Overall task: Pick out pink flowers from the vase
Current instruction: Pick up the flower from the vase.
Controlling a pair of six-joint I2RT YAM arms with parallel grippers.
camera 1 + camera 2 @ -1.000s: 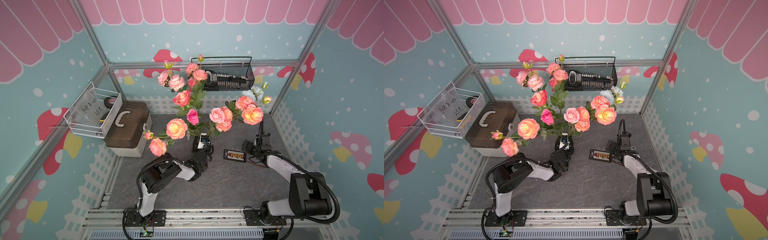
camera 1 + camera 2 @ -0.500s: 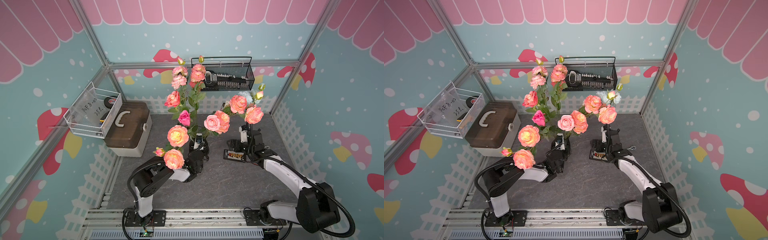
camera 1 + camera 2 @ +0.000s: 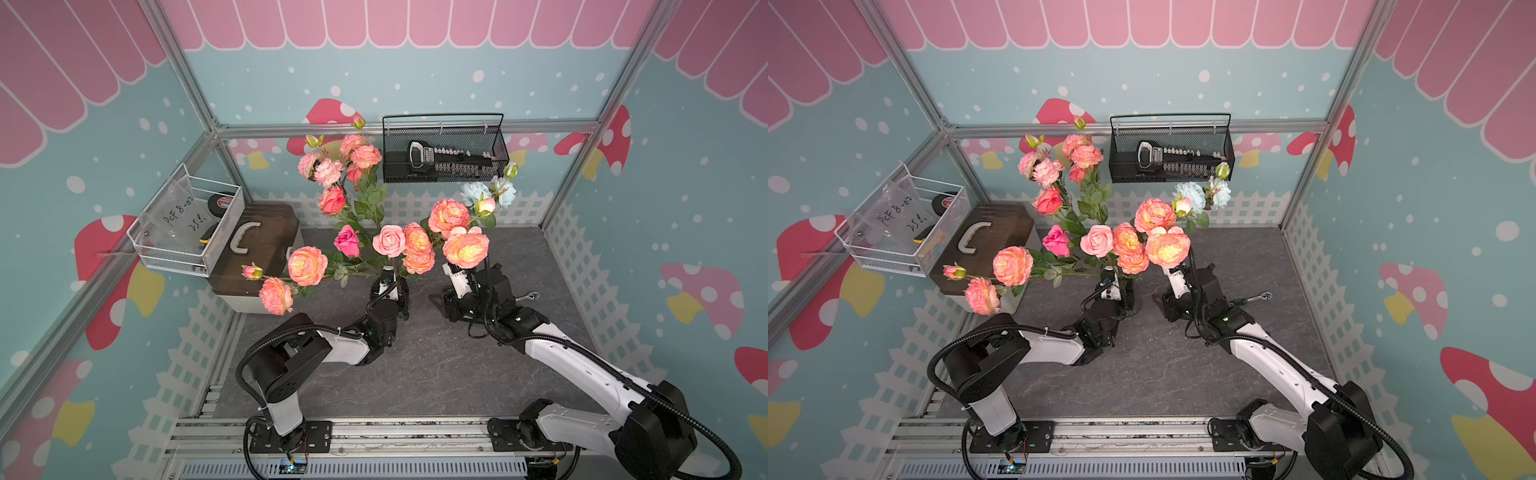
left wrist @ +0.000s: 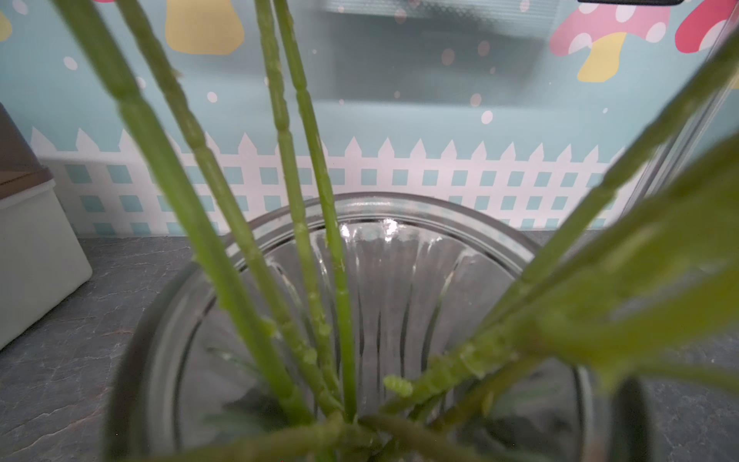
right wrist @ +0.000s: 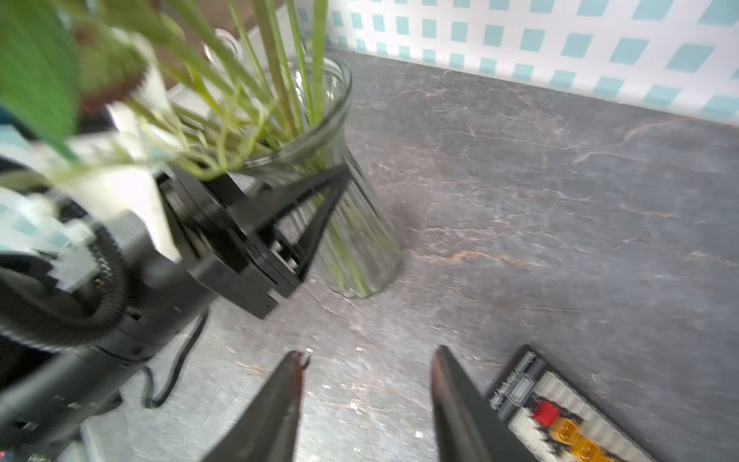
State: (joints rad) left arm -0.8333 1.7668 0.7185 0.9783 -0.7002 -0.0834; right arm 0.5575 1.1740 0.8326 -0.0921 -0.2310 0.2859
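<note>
Nothing removed yet: every pink ruffled artificial rose [image 3: 390, 240] stands in the clear ribbed glass vase [image 5: 360, 240]; left jaws clamp it, right jaws beside it half-open, empty.

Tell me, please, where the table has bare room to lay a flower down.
Free: the front strip of table between left arm and right arm; also the back right corner behind the ratchet. Crowded: around the vase.
</note>
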